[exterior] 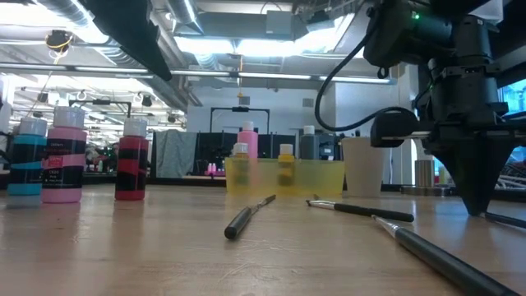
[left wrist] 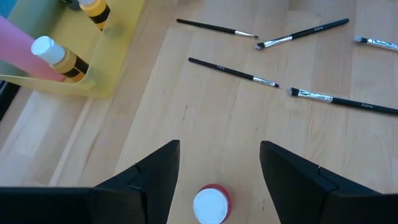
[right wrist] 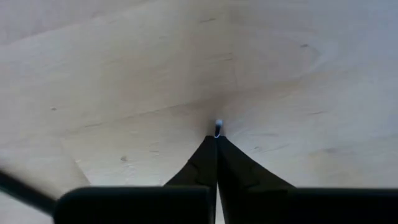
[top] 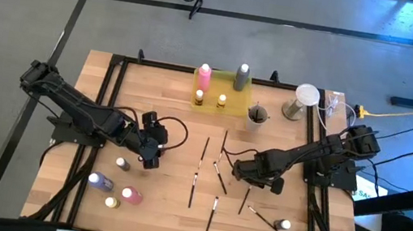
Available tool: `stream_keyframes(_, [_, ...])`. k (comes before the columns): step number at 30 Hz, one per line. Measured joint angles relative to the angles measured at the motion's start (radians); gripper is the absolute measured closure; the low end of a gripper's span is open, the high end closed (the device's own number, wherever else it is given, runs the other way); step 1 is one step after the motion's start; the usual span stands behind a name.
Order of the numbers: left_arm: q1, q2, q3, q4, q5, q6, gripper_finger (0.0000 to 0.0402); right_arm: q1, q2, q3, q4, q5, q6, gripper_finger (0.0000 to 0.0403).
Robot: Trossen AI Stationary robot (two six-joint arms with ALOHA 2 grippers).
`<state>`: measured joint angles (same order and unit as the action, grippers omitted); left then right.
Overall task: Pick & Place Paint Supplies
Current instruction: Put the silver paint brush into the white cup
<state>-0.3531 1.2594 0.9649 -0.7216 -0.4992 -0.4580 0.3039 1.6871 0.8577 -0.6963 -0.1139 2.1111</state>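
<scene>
The paintbrush point(right wrist: 218, 129) lies flat on the table point(top: 160, 207) near its middle, pinched between the shut fingers of the right gripper point(top: 241, 168) — only its pale tip pokes out past them. Left gripper point(top: 150, 150) waits half-open over a red bottle point(left wrist: 211, 203) — well apart

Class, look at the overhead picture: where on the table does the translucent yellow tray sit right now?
In the high view the yellow tray sits at the table's far edge, near the middle, holding a pink bottle and a grey bottle, with the cup of brushes just right of it.
</scene>
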Motion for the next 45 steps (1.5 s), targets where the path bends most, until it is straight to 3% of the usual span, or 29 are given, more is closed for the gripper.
stream_keyframes(20, [0.0, 0.0, 0.0, 0.0, 0.0, 0.0, 0.0183, 0.019, -0.002, 0.008, 0.016, 0.043, -0.122, 0.0403])
stream_keyframes(45, [0.0, 0.0, 0.0, 0.0, 0.0, 0.0, 0.0184, 0.005, 0.002, 0.004, 0.059, -0.002, -0.081, 0.0392])
